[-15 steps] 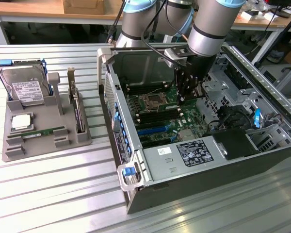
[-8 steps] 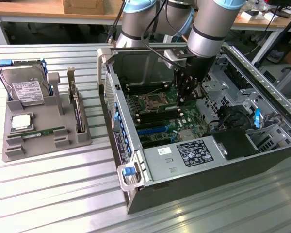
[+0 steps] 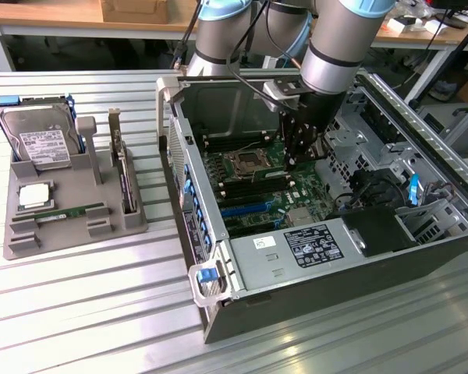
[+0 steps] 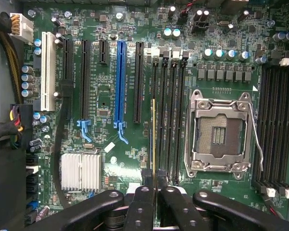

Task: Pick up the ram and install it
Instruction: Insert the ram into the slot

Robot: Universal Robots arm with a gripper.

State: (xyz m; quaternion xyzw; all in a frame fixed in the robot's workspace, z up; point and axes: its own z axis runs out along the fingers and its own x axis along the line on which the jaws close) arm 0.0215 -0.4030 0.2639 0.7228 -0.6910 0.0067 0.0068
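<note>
We see black two-finger gripper [image 4: 154,192] pinched narrow on thin green ram stick [image 4: 153,139], edge-on, long axis parallel to black memory slots [image 4: 167,115], directly over leftmost slot.

tray [image 3: 31,234]: exterior view's left | case [image 3: 421,257]: right | gripper [image 3: 295,160]: inside case

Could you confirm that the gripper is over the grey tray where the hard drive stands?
Not quite: the exterior view shows the gripper inside the open computer case, above the motherboard. The hard drive does stand in the grey tray.
</note>
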